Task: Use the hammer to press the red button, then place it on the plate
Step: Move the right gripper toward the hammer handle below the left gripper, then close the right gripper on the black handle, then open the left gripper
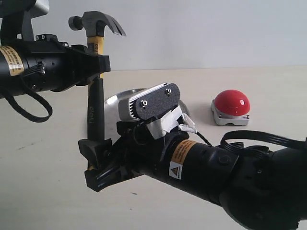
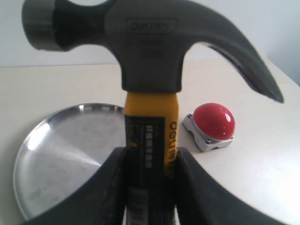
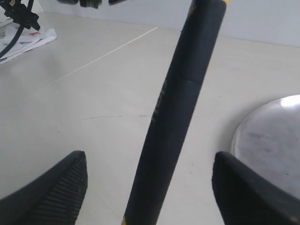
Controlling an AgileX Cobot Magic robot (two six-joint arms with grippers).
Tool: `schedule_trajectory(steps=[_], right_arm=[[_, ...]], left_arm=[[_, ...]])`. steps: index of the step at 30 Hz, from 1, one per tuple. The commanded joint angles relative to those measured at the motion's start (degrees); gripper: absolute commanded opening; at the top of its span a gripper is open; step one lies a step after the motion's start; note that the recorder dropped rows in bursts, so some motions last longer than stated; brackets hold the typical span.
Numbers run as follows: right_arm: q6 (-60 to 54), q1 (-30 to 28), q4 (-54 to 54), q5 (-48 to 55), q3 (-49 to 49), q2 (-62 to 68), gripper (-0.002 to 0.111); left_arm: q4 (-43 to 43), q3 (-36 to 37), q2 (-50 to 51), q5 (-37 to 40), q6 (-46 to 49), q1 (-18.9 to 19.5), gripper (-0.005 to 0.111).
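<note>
The hammer point(image 1: 96, 108) stands upright in the air with its dark head point(image 2: 150, 47) on top. My left gripper point(image 1: 98, 62) is shut on the yellow band just below the head point(image 2: 150, 157). Lower down, my right gripper point(image 1: 96, 160) is open, with its fingers point(image 3: 70, 183) wide on either side of the black handle point(image 3: 178, 117) and apart from it. The steel plate point(image 2: 65, 150) lies on the table behind the hammer, largely hidden by the right wrist in the exterior view point(image 1: 115, 101). The red button point(image 1: 231, 103) sits on its grey base to the right of the plate point(image 2: 213, 122).
The right arm point(image 1: 216, 167) and its black cable point(image 1: 259, 139) fill the front right of the table. Papers and a cable bundle point(image 3: 26, 33) lie at a far edge of the table. A pale wall stands behind.
</note>
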Motion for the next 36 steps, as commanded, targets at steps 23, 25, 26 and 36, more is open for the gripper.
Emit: schedule_trajectory(steps=[23,25,26,36], right_arm=[[37.2,-12.0,-39.8,-3.0,-11.7,10.1,0.068],[37.2,-12.0,-39.7,-3.0,-11.9,10.1,0.067],[37.2,-12.0,-39.7,-2.8,-12.2,10.1,0.066],[37.2,-12.0,-39.2,-2.4,-12.4,10.1,0.034]], left_arm=[[1.1,-0.5,-1.4,-4.5,-4.9,-0.2,0.000],[1.2,-0.5,-1.3,-4.5,-4.9,-0.2,0.000],[1.2,-0.5,-1.1,-4.3,-4.9,-0.2,0.000],[1.4,-0.5,-0.6,-4.2,-4.9,-0.2,0.000]])
